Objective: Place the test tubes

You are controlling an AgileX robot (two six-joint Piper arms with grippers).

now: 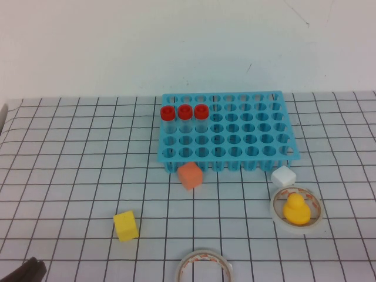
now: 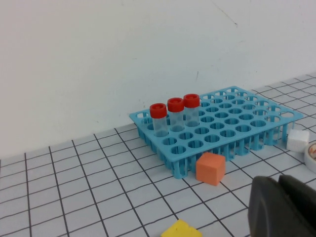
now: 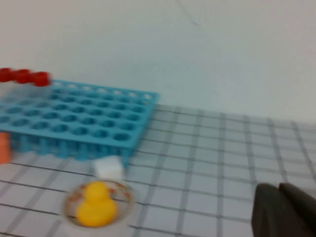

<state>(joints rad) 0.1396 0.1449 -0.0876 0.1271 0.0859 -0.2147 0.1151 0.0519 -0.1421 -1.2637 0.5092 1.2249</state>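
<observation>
Tubes: three racked, well ahead of both hands | left hand, right hand: pressed together, empty | best steer clear

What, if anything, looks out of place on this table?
A rubber duck sits inside a tape roll near the tube rack's front right corner, odd here. Test tubes stand upright. Left gripper, shut, sits at the near left edge; right gripper, shut, shows only in its wrist view.

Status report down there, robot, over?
Left gripper shut, near-left corner. Right gripper shut, off right. Three test tubes upright in blue rack. Orange cube at its front.
</observation>
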